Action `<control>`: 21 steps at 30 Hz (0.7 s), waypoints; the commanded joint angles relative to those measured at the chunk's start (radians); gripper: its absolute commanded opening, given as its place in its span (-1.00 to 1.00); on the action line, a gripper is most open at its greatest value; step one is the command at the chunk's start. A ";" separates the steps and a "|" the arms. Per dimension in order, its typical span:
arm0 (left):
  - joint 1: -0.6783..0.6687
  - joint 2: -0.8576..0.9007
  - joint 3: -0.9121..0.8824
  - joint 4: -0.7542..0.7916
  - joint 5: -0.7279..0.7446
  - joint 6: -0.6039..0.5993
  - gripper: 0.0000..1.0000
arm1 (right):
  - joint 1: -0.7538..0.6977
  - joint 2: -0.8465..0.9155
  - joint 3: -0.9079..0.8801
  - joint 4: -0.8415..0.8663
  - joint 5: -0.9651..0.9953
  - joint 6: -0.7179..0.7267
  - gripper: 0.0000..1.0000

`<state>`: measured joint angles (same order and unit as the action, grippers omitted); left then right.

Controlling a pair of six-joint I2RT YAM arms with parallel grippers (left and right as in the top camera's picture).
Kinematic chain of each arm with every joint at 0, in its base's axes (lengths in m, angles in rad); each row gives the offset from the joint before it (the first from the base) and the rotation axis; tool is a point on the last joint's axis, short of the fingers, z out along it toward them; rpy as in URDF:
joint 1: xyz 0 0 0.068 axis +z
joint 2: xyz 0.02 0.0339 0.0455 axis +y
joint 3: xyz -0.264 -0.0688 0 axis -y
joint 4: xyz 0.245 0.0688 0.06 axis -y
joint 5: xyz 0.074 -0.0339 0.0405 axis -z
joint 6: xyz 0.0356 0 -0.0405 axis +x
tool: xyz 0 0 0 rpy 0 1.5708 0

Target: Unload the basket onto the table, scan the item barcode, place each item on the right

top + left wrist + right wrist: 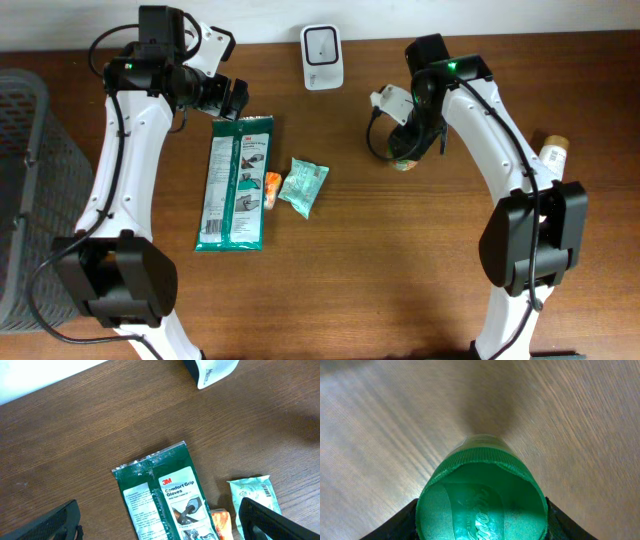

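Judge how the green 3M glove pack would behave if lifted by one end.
The glove pack looks like a thin, flat film pouch, so it would probably droop. Its glossy surface may be slippery. Lying flat on the table, it should slide rather than roll.

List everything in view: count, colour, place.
scanner: 1, white, far edge, centre
gloves pack: 1, green, flat, left of centre
packet: 1, mint, right of the gloves pack
small item: 1, orange, between the two
container: 1, green, between the right fingers
bottle: 1, white, tan cap, right side
basket: 1, grey, far left
table: 1, brown wood
arms: 2, white and black
left fingers: 2, black, open, over the pack's far end
right fingers: 2, black, flanking the container
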<state>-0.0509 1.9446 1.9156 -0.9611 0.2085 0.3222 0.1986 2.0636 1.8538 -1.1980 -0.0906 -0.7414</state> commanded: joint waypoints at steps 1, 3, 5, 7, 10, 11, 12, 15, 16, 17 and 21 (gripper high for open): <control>0.003 -0.032 0.020 0.001 0.004 0.005 0.98 | 0.011 -0.026 -0.014 -0.003 -0.163 -0.304 0.09; 0.003 -0.032 0.020 0.001 0.004 0.005 0.98 | 0.012 -0.018 -0.031 -0.002 -0.195 -0.369 0.10; 0.003 -0.032 0.020 0.001 0.004 0.005 0.98 | 0.011 -0.004 -0.056 0.000 -0.187 -0.389 0.10; 0.004 -0.032 0.020 0.001 0.004 0.005 0.98 | 0.011 -0.001 -0.075 -0.001 -0.186 -0.415 0.10; 0.003 -0.032 0.020 0.001 0.004 0.005 0.98 | 0.011 0.002 -0.114 0.000 -0.186 -0.483 0.11; 0.003 -0.032 0.020 0.001 0.004 0.005 0.98 | 0.011 0.002 -0.121 0.002 -0.186 -0.486 0.12; 0.003 -0.032 0.020 0.001 0.004 0.005 0.98 | 0.011 0.002 -0.124 0.001 -0.186 -0.485 0.21; 0.003 -0.032 0.020 0.001 0.004 0.005 0.98 | 0.010 0.002 -0.127 0.000 -0.186 -0.481 0.89; 0.003 -0.032 0.020 0.001 0.004 0.005 0.99 | 0.010 0.002 -0.127 0.000 -0.186 -0.471 0.97; 0.003 -0.032 0.020 0.001 0.004 0.005 0.98 | 0.010 0.002 -0.127 0.001 -0.186 -0.441 0.97; 0.003 -0.032 0.020 0.001 0.004 0.005 0.98 | 0.010 0.002 -0.124 0.000 -0.187 -0.314 0.96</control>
<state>-0.0509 1.9446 1.9156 -0.9607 0.2085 0.3222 0.2047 2.0655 1.7294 -1.1965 -0.2577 -1.1572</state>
